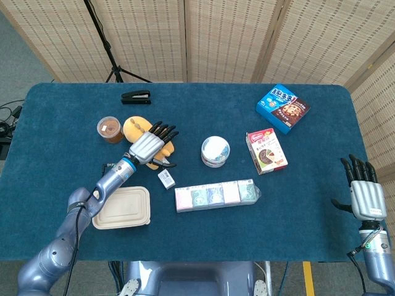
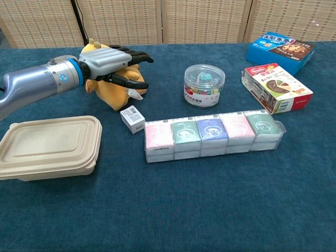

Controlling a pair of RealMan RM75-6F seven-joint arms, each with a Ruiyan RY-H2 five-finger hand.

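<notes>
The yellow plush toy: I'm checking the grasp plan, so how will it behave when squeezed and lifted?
The yellow plush toy looks soft and rounded, so it probably squashes under the left hand rather than resisting. It is likely light for its bulk. Its fuzzy fabric should grip the fingers, not slip.
</notes>
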